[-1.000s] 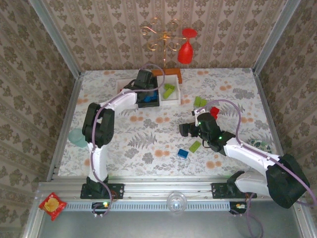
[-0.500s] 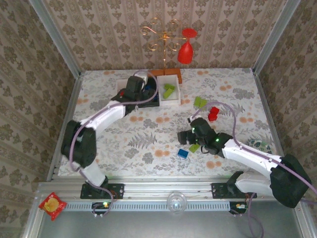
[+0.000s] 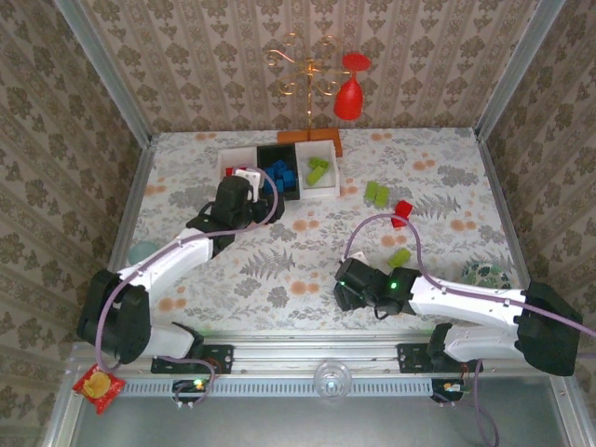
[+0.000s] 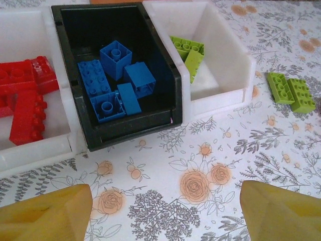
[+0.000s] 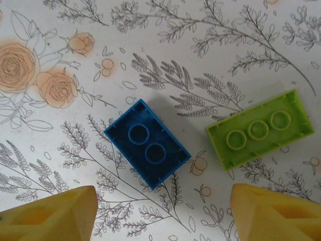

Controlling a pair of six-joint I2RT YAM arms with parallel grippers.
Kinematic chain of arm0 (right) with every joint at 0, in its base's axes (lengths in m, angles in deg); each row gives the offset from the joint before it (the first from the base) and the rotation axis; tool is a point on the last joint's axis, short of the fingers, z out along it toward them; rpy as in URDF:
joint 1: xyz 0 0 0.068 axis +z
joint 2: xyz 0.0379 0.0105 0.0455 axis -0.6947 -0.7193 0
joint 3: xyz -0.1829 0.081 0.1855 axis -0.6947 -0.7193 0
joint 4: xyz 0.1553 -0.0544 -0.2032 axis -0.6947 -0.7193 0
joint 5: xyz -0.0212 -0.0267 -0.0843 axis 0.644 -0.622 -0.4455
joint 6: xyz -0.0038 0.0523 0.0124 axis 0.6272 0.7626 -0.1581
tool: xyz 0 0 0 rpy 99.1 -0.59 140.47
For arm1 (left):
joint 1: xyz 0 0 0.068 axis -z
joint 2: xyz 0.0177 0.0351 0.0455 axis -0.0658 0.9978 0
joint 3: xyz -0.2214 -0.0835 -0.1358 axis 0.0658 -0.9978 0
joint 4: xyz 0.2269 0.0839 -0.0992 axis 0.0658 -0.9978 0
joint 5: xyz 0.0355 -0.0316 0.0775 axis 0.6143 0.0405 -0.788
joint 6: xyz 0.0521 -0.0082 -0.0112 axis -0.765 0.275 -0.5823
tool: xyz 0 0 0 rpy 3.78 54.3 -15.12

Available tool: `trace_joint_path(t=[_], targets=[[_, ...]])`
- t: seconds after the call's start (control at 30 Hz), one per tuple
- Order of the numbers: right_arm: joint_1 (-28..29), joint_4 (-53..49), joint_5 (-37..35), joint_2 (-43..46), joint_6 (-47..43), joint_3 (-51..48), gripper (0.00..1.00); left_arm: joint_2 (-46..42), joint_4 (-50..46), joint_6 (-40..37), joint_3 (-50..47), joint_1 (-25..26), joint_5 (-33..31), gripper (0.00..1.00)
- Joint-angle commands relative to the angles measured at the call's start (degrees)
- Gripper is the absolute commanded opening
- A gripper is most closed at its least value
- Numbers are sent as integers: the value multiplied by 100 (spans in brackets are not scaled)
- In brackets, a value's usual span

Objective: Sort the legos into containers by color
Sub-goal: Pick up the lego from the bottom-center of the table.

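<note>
Top view, containers: a row of three small square open-top plastic bins point(image 3: 321, 192), white, black, white, stands at the far side of the flowered surface point(image 3: 289, 251).
Top view, loose bricks: two lime green plastic bricks point(image 3: 376, 194) and two red plastic bricks point(image 3: 402, 210) lie right of the bins. A third lime green brick point(image 3: 399, 257) lies nearer the arms.
Top view, arms: the left pincer point(image 3: 244, 182) hangs just before the bins. The right pincer point(image 3: 345, 291) is low over the near middle of the surface.
Left wrist, bins: the black middle bin point(image 4: 135, 131) holds the blue bricks point(image 4: 114, 59). The left white bin point(image 4: 30, 150) holds the red bricks point(image 4: 22, 95), and the right white bin point(image 4: 220, 95) holds green bricks point(image 4: 189, 52). Each colour keeps to its own compartment.
Left wrist, pincer: spread wide and empty, clear of the rims, likely so that nothing in the bins is knocked.
Right wrist, target: a small blue rectangular brick point(image 5: 147, 143) lies underside up, centred between the yellow fingertips point(image 5: 50, 216). A long lime green brick point(image 5: 258, 129), also underside up, lies just beside it without touching.
Right wrist, pincer: gaping, holding nothing, apparently lined up to take the blue brick alone.
Judgement: the blue brick belongs in the black middle bin. The close green neighbour could be nudged on descent.
</note>
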Motion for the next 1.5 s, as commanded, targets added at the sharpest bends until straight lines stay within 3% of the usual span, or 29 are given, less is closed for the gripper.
trace_joint_path(t=[0.0, 0.27, 0.83, 1.3, 1.47], targets=[[93, 249, -42, -53, 283, -199, 68, -175, 219, 105, -70, -9, 216, 79], [69, 667, -390, -698, 137, -148, 65, -221, 248, 103, -109, -9, 296, 79], [-414, 1430, -417, -1461, -125, -187, 56, -278, 318, 9, -208, -45, 376, 80], [-659, 1701, -184, -1368, -271, -85, 39, -409, 229, 84, -297, -163, 367, 80], [-1138, 2744, 175, -1326, -358, 281, 38, -691, 102, 213, -613, -312, 429, 81]])
